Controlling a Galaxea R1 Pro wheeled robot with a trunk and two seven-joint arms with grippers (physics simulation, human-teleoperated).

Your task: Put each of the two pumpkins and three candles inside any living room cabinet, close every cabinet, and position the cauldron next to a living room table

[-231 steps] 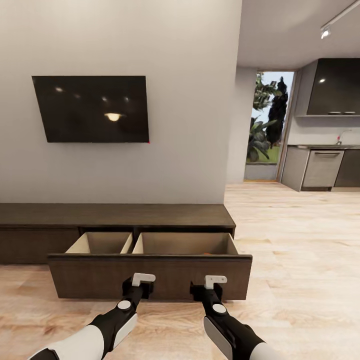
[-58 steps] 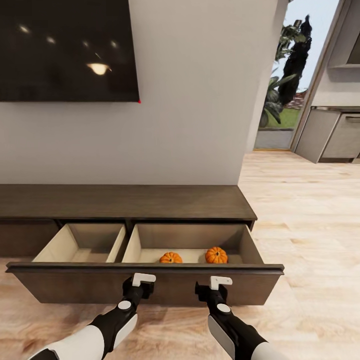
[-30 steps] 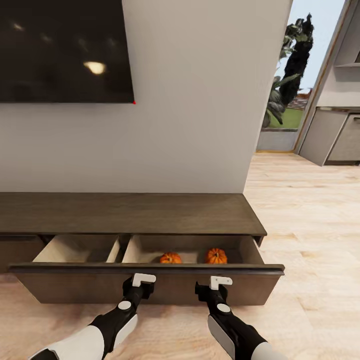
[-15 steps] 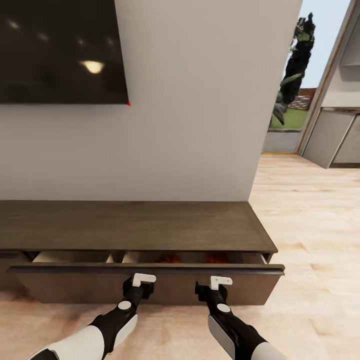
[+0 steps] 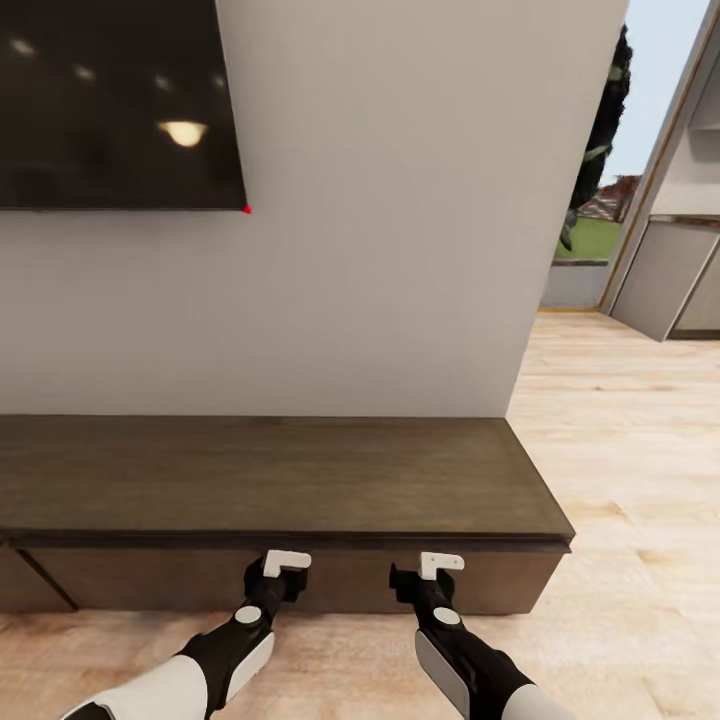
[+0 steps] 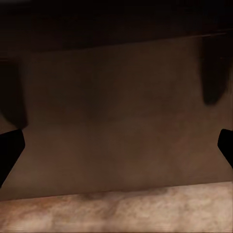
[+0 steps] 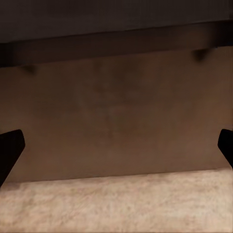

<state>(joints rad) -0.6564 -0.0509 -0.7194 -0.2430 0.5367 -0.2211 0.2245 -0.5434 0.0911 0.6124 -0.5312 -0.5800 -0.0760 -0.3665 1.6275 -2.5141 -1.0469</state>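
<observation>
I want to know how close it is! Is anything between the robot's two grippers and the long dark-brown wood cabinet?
Nothing: head view shows the left gripper and right gripper right at the long dark-brown wood cabinet.

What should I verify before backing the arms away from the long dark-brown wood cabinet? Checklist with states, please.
1. Drawer front of the long dark-brown wood cabinet flush under its top: ok, no gap or pale interior shows in the head view.
2. Left claw empty: ok, fingers spread wide in the left wrist view with nothing between.
3. Right claw empty: ok, same in the right wrist view.
4. Both claws close against the drawer front: ok; actual contact: cannot tell.
5. Neighbouring drawer front at the left shut: cannot tell, mostly out of frame.
6. Pale wood floor to the right free for turning: ok as far as it shows.
</observation>
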